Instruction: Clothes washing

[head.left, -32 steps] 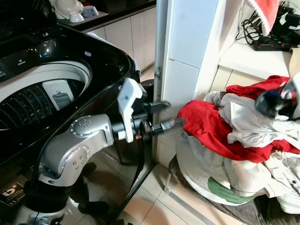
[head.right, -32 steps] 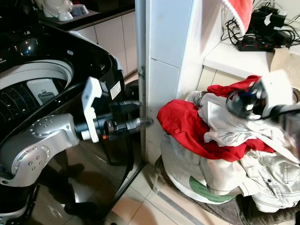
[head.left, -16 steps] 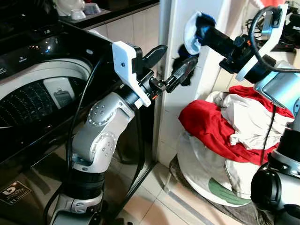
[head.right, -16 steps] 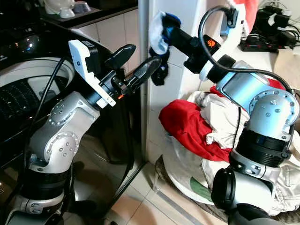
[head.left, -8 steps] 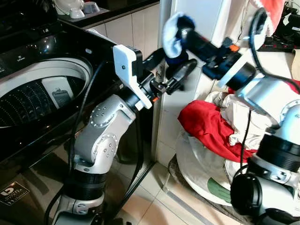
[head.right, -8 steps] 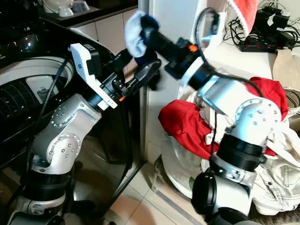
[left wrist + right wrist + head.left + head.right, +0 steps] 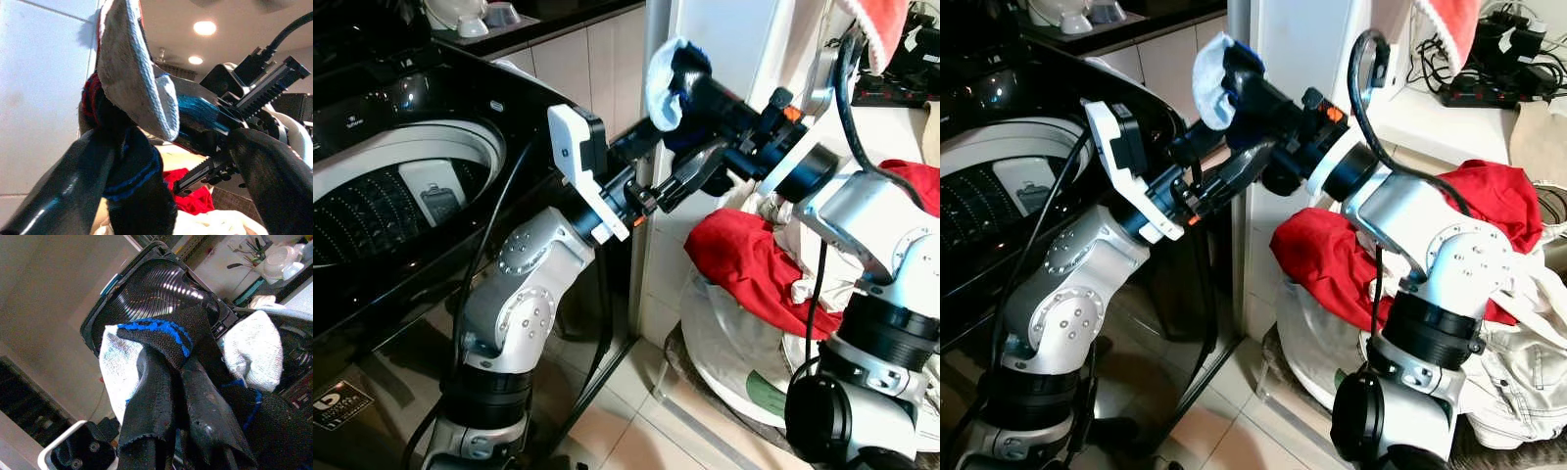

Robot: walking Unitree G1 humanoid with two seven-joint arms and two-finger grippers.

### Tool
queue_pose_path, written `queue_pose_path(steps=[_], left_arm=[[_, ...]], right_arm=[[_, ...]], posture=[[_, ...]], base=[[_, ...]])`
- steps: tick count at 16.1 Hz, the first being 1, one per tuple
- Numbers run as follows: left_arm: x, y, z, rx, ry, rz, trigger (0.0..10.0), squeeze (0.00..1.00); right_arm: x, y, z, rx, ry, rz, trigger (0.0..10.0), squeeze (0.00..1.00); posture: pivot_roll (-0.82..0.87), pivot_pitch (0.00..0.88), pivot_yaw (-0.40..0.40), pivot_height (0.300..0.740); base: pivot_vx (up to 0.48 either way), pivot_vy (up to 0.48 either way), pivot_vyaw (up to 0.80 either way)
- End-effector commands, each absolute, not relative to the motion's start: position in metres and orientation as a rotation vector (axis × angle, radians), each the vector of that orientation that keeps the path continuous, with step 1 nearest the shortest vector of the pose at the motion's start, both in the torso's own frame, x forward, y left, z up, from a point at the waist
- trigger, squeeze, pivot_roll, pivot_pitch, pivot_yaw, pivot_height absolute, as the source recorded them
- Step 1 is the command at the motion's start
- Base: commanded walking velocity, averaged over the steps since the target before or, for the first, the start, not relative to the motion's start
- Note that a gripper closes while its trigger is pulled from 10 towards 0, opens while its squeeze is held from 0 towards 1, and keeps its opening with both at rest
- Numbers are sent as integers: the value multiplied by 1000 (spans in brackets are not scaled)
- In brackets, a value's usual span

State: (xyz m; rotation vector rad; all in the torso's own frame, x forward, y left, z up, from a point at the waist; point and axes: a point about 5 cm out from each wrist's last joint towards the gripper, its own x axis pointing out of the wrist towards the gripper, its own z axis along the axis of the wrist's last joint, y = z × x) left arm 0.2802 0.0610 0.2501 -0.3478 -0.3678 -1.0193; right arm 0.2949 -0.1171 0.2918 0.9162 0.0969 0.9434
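Washing looks just begun: the right gripper [image 7: 1224, 78] is clamped on a black and white sock [image 7: 668, 80], held high beside the washer's [image 7: 401, 186] open drum. The left gripper [image 7: 690, 171], fingers apart, waits just under it. The clothes pile [image 7: 803, 245] on the stool is not yet loaded.

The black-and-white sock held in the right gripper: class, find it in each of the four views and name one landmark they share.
Left eye view: sock upper centre, above the left gripper.
Right eye view: sock upper left of centre.
Left wrist view: sock draped between the two black fingers.
Right wrist view: sock clamped in the right gripper.
Shared landmark: its blue stripes.
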Motion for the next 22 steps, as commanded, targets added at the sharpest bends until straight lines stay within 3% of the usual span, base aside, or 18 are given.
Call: queue_pose_path(steps=[1, 2, 4, 7, 8, 9, 15, 16, 17, 19, 22], left_arm=[[277, 54, 246, -295, -348, -1046, 4235, 0], [280, 55, 244, -280, -347, -1013, 5725, 0], [290, 64, 241, -248, -341, -916, 0, 0], [291, 76, 238, -236, -336, -868, 0, 0], [289, 82, 236, -229, -338, -850, 784, 0], [287, 88, 235, -242, -341, -839, 0, 0], [279, 97, 237, -209, -358, -873, 0, 0], [279, 95, 239, -206, -363, -885, 980, 0], [278, 94, 239, -176, -366, -891, 10000, 0], [277, 95, 241, -168, -375, -883, 10000, 0], [273, 96, 250, -206, -432, -902, 10000, 0]], right_arm=[[291, -112, 296, 920, 84, 970, 0, 0], [290, -111, 296, 922, 87, 971, 0, 0], [289, -111, 295, 919, 95, 971, 0, 0], [289, -117, 295, 888, 97, 939, 0, 0], [291, -122, 297, 894, 83, 919, 0, 0], [293, -127, 300, 910, 66, 914, 0, 0], [294, -132, 301, 977, 64, 944, 0, 0], [292, -131, 300, 1011, 62, 966, 0, 0], [290, -131, 299, 1095, 45, 996, 0, 0], [287, -135, 300, 1194, 6, 1043, 0, 0], [286, -135, 290, 1181, 46, 1045, 0, 0]], posture=[[-94, 0, -4, 740], [-95, 0, -3, 740], [-97, 0, -1, 740], [-99, 0, 0, 740], [-95, 0, -9, 740], [-93, 0, -10, 740], [-88, 0, -11, 740], [-88, 0, -11, 740], [-88, 0, -11, 740], [-89, 0, -12, 740], [-87, 0, -16, 740]], base=[[0, 0, 0], [0, 0, 0], [0, 0, 0], [0, 0, 0], [0, 0, 0], [0, 0, 0], [0, 0, 0], [0, 0, 0], [0, 0, 0], [0, 0, 0], [0, 0, 0]])
